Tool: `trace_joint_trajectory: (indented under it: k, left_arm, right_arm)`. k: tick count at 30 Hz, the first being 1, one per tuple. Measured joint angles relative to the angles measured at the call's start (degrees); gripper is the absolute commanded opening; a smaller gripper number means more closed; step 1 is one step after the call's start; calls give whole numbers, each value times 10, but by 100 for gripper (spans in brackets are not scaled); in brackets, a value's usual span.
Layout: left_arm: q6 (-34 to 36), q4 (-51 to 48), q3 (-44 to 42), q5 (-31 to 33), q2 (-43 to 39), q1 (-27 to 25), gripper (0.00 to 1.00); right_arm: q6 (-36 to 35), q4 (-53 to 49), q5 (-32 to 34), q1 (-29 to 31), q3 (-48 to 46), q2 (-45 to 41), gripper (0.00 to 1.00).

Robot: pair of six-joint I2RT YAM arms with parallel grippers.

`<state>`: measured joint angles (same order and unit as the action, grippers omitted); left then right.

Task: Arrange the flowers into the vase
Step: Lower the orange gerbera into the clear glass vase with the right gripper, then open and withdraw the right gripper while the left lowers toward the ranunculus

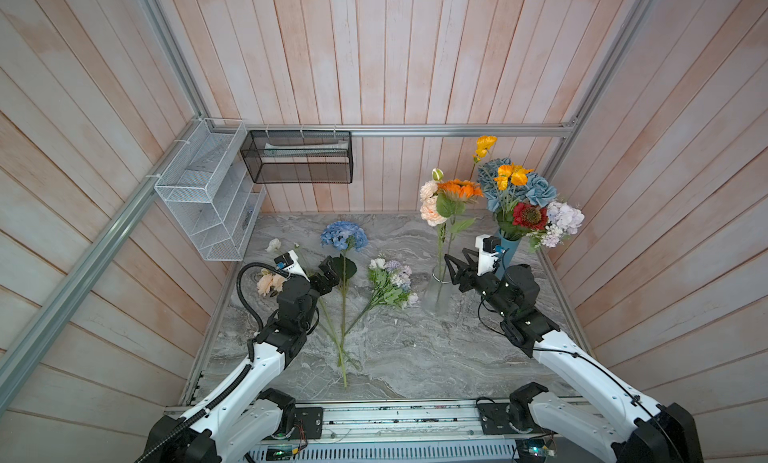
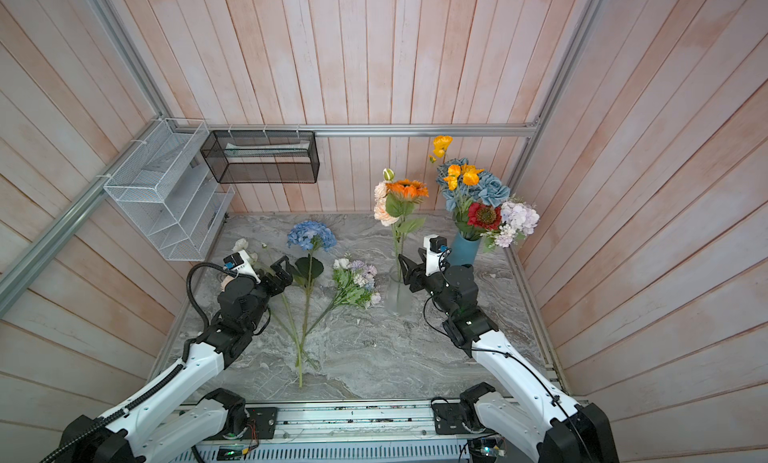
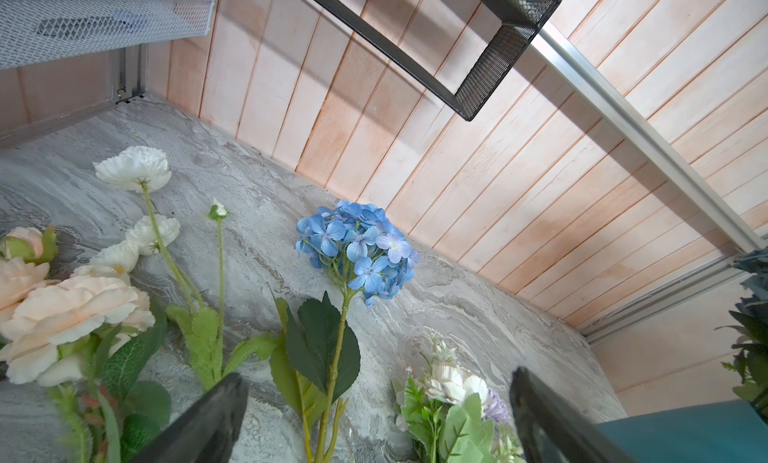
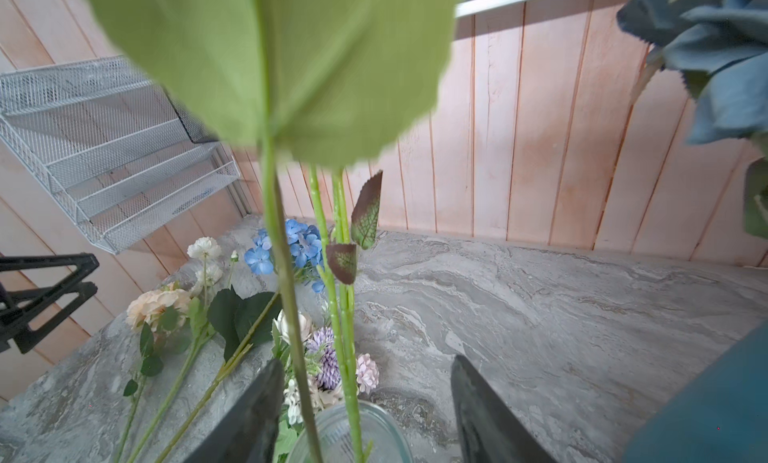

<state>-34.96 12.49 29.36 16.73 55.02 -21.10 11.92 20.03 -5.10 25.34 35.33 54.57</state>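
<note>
Right gripper (image 4: 365,363) of mine stands wide around green flower stems (image 4: 289,294) rising from the clear glass vase (image 4: 374,415) just below it. Left gripper (image 3: 378,373), even wider, hangs above the long-stemmed blue hydrangea (image 3: 357,249) lying on grey marble tabletop (image 3: 457,315).

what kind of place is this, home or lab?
Probably a mock-up robot test cell, not a home: plank wall panels on an aluminium frame, a marble-look tabletop, a mounting rail along its front edge.

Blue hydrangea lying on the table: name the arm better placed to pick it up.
Left. The left gripper hangs open right at the blue hydrangea stem; the right gripper is farther off, at the glass vase.
</note>
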Motion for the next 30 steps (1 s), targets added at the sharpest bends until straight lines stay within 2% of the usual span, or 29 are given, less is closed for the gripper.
trace_joint_trajectory:
  k: [7,14,18,22,30]
  left_arm:
    - [-8,-67,-6,-15,-5,0,96]
    - [-17,-123,-37,-33,-23,0,88]
    - [-18,-147,-47,-45,-15,0,85]
    - [-18,-151,-47,-55,17,0,79]
    - [-18,-174,-46,-58,107,0,74]
  right_arm:
    - [-5,-10,0,0,35,-57,70]
    - [6,14,-50,0,46,-54,70]
    - [22,46,-96,11,50,-30,69]
    - [27,82,-121,55,65,8,69]
    - [20,104,-131,119,91,98,69]
